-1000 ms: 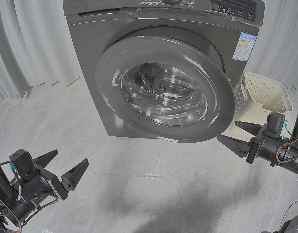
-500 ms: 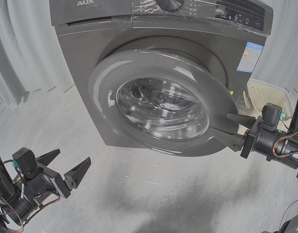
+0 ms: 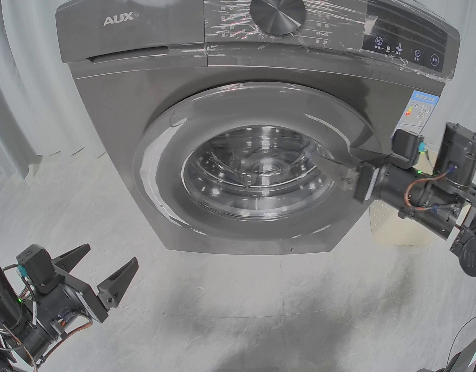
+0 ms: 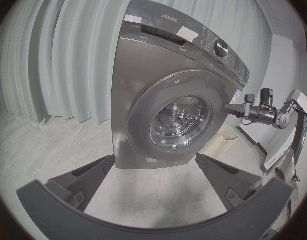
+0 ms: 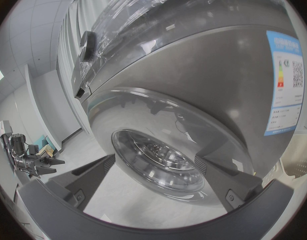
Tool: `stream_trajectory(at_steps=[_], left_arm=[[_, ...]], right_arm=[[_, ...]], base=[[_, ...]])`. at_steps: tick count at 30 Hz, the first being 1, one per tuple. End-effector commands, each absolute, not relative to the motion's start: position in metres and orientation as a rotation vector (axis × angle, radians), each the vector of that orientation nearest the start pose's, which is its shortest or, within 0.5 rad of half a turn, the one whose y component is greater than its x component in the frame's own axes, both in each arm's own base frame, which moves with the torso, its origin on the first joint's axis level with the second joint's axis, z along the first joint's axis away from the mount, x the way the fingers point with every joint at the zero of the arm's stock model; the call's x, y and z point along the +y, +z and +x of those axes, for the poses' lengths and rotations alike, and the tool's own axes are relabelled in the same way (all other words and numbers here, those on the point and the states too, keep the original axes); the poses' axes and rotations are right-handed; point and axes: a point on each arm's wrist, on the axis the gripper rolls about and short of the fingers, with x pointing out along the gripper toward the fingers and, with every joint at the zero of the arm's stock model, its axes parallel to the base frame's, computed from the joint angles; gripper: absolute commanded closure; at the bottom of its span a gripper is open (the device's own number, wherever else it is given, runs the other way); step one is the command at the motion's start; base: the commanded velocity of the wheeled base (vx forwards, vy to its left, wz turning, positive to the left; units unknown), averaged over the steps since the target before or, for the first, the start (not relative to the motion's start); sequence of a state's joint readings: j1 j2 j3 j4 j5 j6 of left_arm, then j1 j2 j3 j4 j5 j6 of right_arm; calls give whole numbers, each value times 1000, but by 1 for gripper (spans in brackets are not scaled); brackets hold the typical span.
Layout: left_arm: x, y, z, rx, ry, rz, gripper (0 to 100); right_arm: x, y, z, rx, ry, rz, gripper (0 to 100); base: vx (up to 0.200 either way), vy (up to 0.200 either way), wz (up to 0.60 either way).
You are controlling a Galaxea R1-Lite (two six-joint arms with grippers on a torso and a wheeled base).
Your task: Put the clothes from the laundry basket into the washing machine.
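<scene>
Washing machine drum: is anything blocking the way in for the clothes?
Yes. The round, glass-windowed door of the dark grey washing machine looks shut over the drum. The right gripper, open, sits at the door's right edge. The cream plastic laundry basket stands beside the machine, behind that arm.

Dead ahead: washing machine point(image 3: 134, 109), standing on the floor point(image 3: 238, 306). Behind it and off to both sides: curtain point(image 3: 26, 78). In the middle of the front face: door point(image 3: 160, 166), with the dial point(image 3: 277, 9) above it on the top band and the control panel point(image 3: 403, 42) right of the dial. Upper right of the door, on the front face: label point(image 3: 418, 110). Just beside the machine's right side, on the floor: laundry basket point(image 3: 398, 228), partly behind the right arm. At the door's right rim, in front of the basket: right pincer point(image 3: 344, 169). Low on the left, above the floor, well apart from the machine: left pincer point(image 3: 110, 257).
</scene>
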State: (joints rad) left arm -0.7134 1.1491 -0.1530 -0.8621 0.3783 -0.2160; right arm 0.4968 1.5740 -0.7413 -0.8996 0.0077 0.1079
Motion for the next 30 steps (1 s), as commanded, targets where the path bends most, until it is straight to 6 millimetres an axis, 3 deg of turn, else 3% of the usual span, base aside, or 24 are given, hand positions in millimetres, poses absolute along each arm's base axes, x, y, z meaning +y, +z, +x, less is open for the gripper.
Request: stream_trajectory(at_steps=[1, 4, 6, 7, 8, 9, 13, 19, 22, 27, 30], left_arm=[[-74, 150, 98, 137, -312, -150, 0], [-68, 152, 91, 111, -314, -166, 0], [-63, 152, 88, 93, -300, -176, 0], [-63, 152, 88, 93, -300, -176, 0], [-57, 153, 83, 71, -287, -188, 0], [-53, 152, 79, 59, -284, -191, 0], [-36, 148, 66, 1, -236, -190, 0], [-15, 144, 48, -54, -111, -197, 0], [-5, 136, 33, -55, -42, -147, 0], [2, 124, 15, -72, 9, -122, 0], [5, 107, -4, -68, 34, -106, 0]], right_arm=[[129, 222, 258, -83, 437, 120, 0], [122, 213, 235, -54, 464, 103, 0], [115, 209, 205, -38, 537, 91, 0], [115, 209, 205, -38, 537, 91, 0], [110, 199, 166, -19, 705, 84, 0], [102, 195, 146, -17, 770, 82, 0], [72, 177, 98, -34, 806, 90, 0], [39, 170, 61, -137, 699, 110, 0], [20, 167, 45, -159, 496, 104, 0], [8, 154, 20, -162, 362, 94, 0], [3, 135, -1, -134, 252, 83, 0]], base=[[0, 0, 0], [0, 0, 0], [0, 0, 0], [0, 0, 0], [0, 0, 0], [0, 0, 0], [0, 0, 0], [0, 0, 0], [0, 0, 0], [0, 0, 0], [0, 0, 0]])
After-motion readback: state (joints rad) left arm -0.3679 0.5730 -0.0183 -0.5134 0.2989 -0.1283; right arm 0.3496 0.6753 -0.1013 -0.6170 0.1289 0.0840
